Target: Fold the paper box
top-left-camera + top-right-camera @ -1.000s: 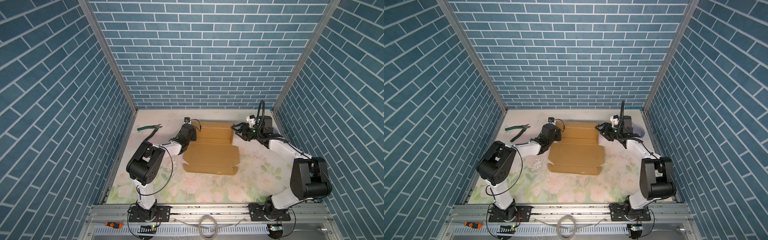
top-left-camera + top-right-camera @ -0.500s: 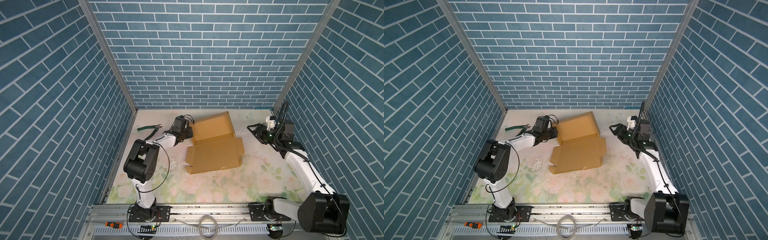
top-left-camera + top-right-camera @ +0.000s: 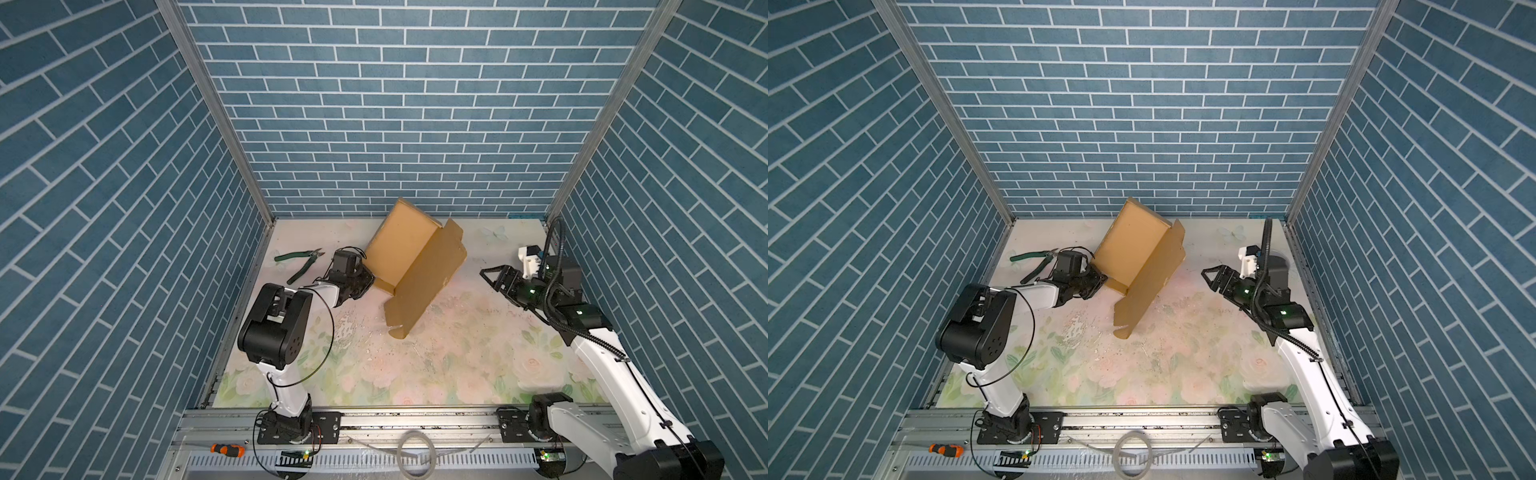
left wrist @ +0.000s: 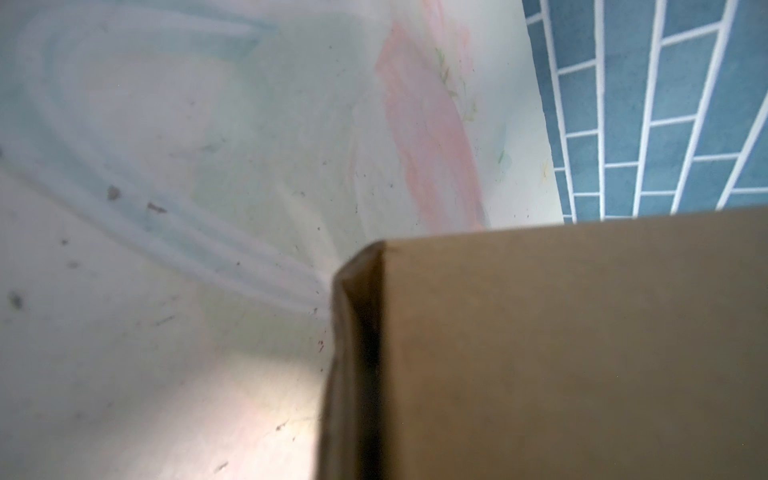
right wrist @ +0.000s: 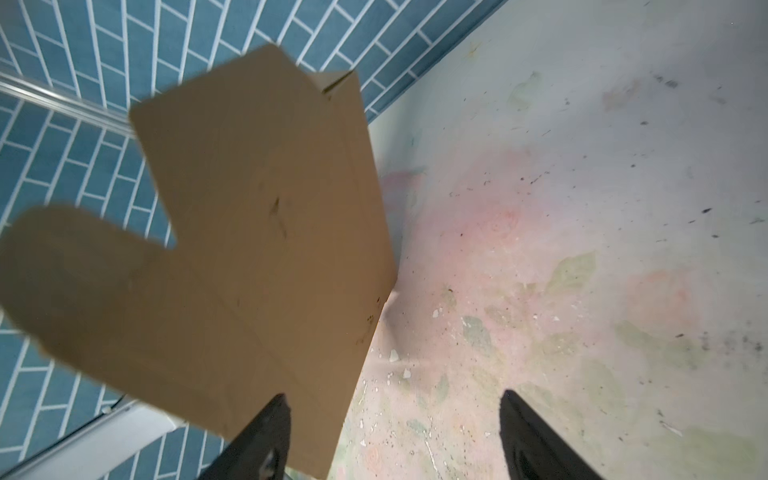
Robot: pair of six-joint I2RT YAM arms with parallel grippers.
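Only partly folded — flaps loose — the paper box (image 3: 424,274) tilts just right of the pliers (image 3: 307,259), pinched at 1 corner by the left gripper (image 3: 368,284); the right gripper (image 3: 492,280) gapes empty, farther right.

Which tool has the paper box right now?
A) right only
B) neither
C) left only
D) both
C: in both top views the left tool is shut on the lower corner of the paper box, which is tipped up off the table. The right tool stands open and clear of the cardboard.
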